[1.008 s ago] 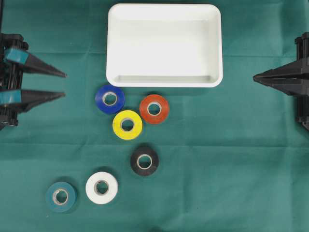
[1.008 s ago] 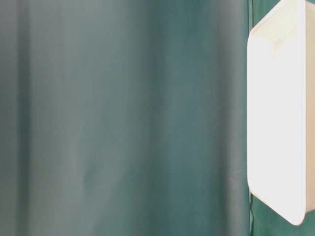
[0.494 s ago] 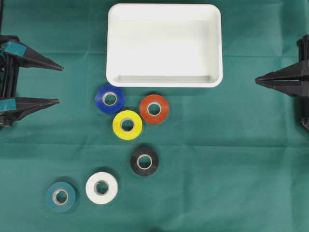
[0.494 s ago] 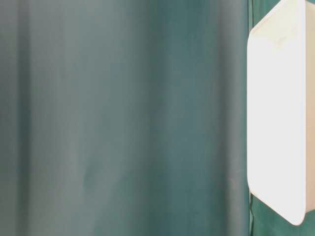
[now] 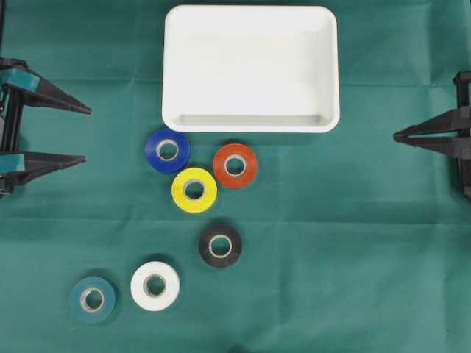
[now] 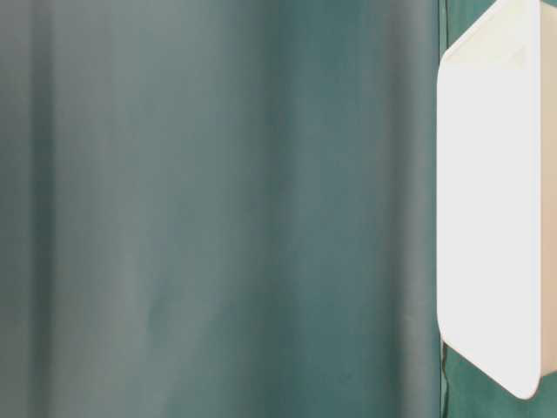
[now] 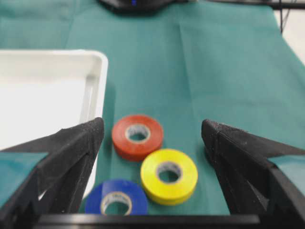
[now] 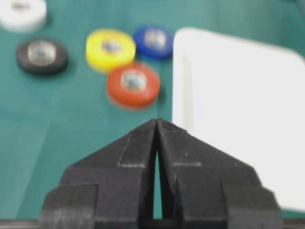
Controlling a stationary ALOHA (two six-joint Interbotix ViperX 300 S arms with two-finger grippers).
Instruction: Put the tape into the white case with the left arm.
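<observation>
Green cloth covers the desk, where six tape rolls lie loose below the empty case (image 5: 250,70); nothing is picked yet. Left gripper (image 5: 81,134) waits at the edge, jaws wide apart, right gripper (image 5: 397,135) pressed together. Next, the left must likely reach over a roll, perhaps the blue roll (image 5: 167,150), and close.

A green cloth (image 5: 353,243) covers the table. On it lie the white case (image 5: 250,68) and six tape rolls. Just below the case sit blue (image 5: 167,150), red (image 5: 235,165) and yellow (image 5: 193,190); farther off, black (image 5: 220,245), white (image 5: 154,285) and teal (image 5: 92,298).

surface: green cloth (image 5: 353,243) | creases visible | lighting: even
</observation>
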